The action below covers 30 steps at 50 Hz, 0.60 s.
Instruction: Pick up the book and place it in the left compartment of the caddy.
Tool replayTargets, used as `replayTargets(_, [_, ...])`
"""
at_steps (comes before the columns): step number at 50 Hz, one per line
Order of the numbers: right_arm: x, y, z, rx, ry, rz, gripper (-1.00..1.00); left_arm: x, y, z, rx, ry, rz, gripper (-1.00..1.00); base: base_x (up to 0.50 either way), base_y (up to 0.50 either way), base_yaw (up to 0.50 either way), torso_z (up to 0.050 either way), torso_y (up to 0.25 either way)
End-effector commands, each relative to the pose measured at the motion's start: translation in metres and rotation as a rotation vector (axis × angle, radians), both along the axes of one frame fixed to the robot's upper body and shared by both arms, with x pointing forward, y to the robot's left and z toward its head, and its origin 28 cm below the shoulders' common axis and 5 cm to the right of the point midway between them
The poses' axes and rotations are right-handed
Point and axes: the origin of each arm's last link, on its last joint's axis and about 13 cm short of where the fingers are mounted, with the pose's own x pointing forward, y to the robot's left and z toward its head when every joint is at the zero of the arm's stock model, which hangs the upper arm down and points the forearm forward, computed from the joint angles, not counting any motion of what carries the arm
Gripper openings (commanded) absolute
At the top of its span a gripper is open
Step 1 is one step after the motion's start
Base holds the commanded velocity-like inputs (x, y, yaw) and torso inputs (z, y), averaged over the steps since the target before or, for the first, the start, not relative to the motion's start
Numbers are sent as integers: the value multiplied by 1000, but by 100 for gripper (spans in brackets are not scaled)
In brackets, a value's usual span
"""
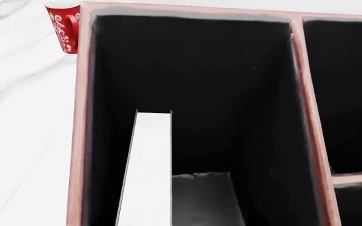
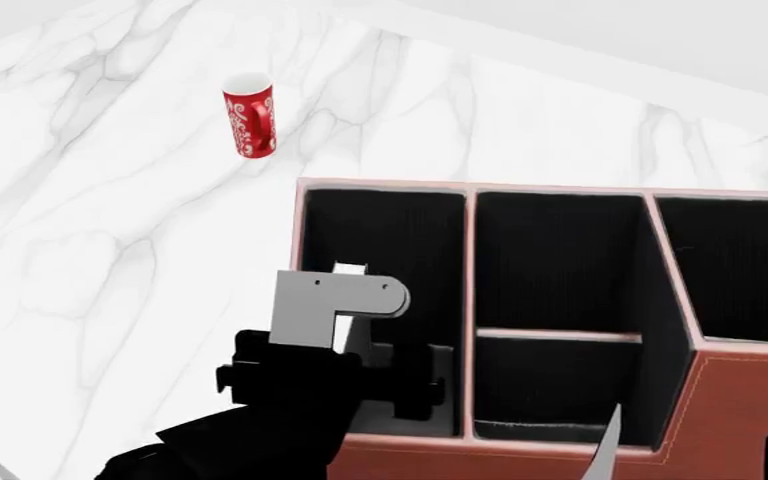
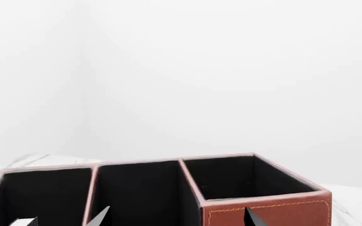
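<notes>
The book [image 1: 146,169] stands on end inside the left compartment [image 1: 231,94] of the caddy [image 1: 79,117], its white page edges facing me in the left wrist view. In the head view only its white tip [image 2: 348,268] shows above my left wrist bracket. My left gripper [image 2: 357,350] hangs over that long bay [image 2: 418,240], open, with its fingers hidden. My right gripper [image 2: 691,455] is open and empty at the reddish-brown front wall of the caddy [image 2: 731,400], below the taller square bay. Its two tips frame that wall [image 3: 269,212] in the right wrist view.
A red cup with white script [image 2: 249,116] stands on the white marble table [image 2: 117,260] beyond the caddy's far left corner; it also shows in the left wrist view [image 1: 64,28]. The middle bay has a crossbar [image 2: 558,335].
</notes>
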Motion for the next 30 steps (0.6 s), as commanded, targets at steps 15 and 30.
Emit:
replayTargets(15, [1, 0, 2, 3, -13, 15, 100, 2, 6, 28, -44, -159, 60, 100, 0, 0, 0, 0, 1])
replayTargets(30, [1, 1, 2, 0, -14, 18, 100, -31, 10, 77, -71, -321, 28, 100, 0, 0, 0, 1, 0])
